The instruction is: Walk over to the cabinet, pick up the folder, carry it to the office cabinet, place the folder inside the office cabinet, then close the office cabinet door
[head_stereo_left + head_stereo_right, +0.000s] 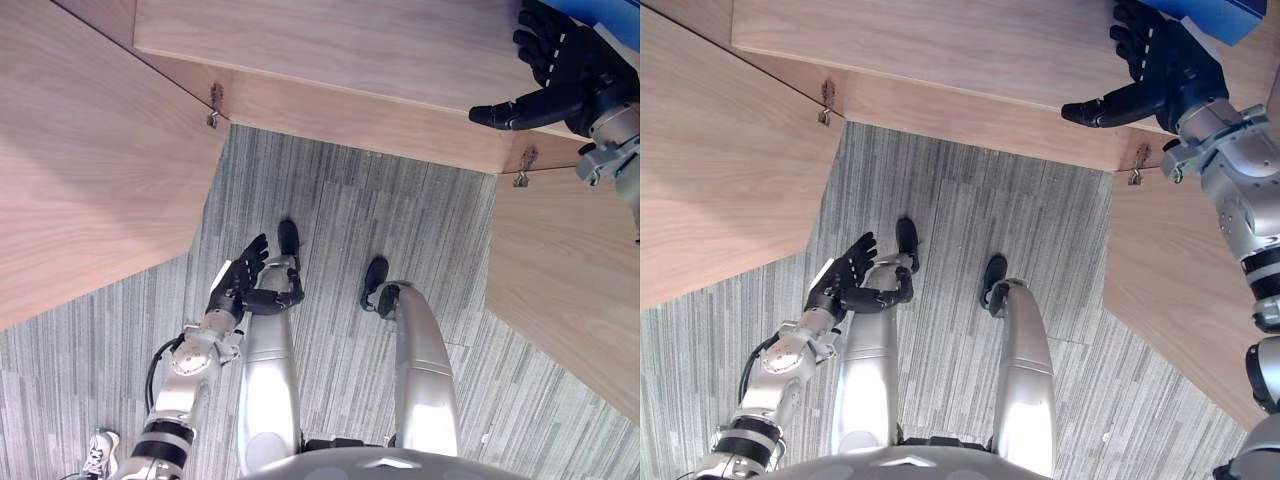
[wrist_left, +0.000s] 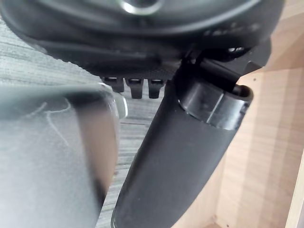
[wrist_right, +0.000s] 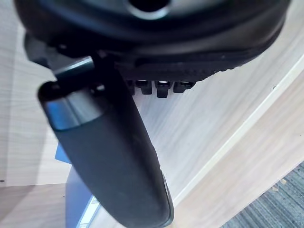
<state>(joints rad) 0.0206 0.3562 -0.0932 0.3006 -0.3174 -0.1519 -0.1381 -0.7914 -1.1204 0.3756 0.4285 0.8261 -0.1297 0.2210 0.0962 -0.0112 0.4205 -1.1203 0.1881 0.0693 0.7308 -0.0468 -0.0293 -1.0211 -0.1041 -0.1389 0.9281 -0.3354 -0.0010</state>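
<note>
– Two hands, one folder: which is nearer?

– By a wide margin the right hand [image 1: 1160,72]. It is raised inside the open office cabinet [image 1: 400,120], over the pale wooden shelf [image 1: 330,45]. The blue folder [image 1: 1212,14] lies just beyond its fingertips, deeper in the cabinet and towards the robot's right.

– Which way does the folder's long axis run?

– I cannot tell. A corner of blue shows past the fingers, with one edge slanting across the shelf. The right wrist view catches another strip of blue beside the thumb.

– Is the hand gripping it?

– No. The fingers are straight and fanned apart, and the thumb sticks out sideways towards the robot's left. Nothing is pinched. Whether the fingertips graze the folder is hidden by the hand itself.

– And the other hand?

– The left hand [image 1: 243,282] hangs low over the grey striped floor [image 1: 330,210], loosely spread and empty. It is well apart from the shelf.

– So what does the next move turn on?

– My guess is that the folder still has to be shifted on the shelf before the closing. The right door [image 1: 560,290] swings out just below the right hand. The left door [image 1: 90,170] stands wide on the other side, closer to the left hand. After the shift I would draw the right hand back towards the robot, clear of the shelf edge, before pushing either door.
</note>
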